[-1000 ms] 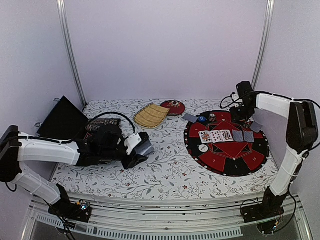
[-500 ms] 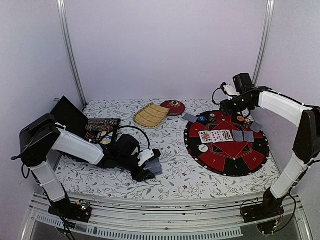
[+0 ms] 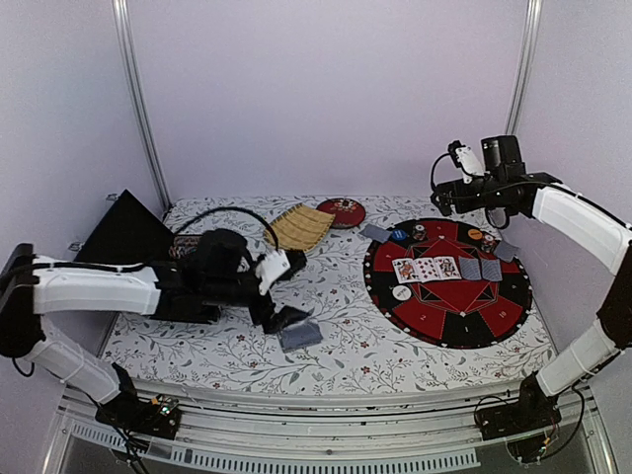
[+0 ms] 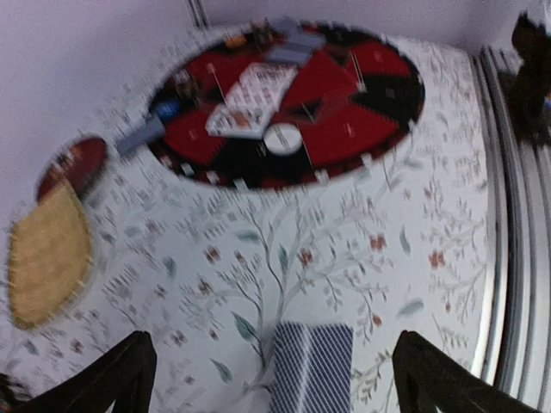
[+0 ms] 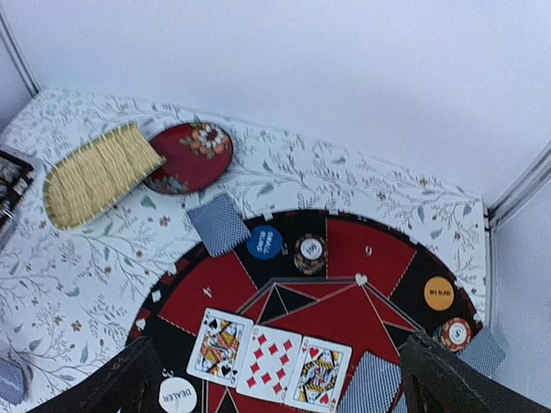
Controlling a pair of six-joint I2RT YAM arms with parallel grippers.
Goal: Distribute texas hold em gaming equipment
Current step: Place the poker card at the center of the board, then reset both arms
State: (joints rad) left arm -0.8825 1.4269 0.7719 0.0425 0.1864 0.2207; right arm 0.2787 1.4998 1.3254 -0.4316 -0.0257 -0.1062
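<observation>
Half a second ago the left end effector (image 3: 283,299) was low on the floral-cloth bench (image 3: 346,351) with the grey-blue-backed card deck (image 3: 299,336) in its grip; now it has let go and lifted back toward the far left, and the deck lies flat on the cloth just in front of it; in the left wrist view the deck (image 4: 312,377) sits below and between the two dark fingers (image 4: 116,379), apart from both, which stand spread wide and grasp nothing. The right end effector (image 3: 444,193) has risen from the far right rim of the round red and black felt mat (image 3: 449,326) and now hangs above the mat's far edge, released, its fingers (image 5: 448,379) wide apart with nothing between them. On the mat, well below it, lie three white-faced cards (image 5: 271,357) face up in a row; the white round dealer button (image 5: 177,397) is just beside their near left corner; a blue round chip (image 5: 264,243) and an orange round chip (image 5: 438,293) rest near the far rim; one grey-blue-backed card (image 5: 217,224) lies at the mat's far left edge.
</observation>
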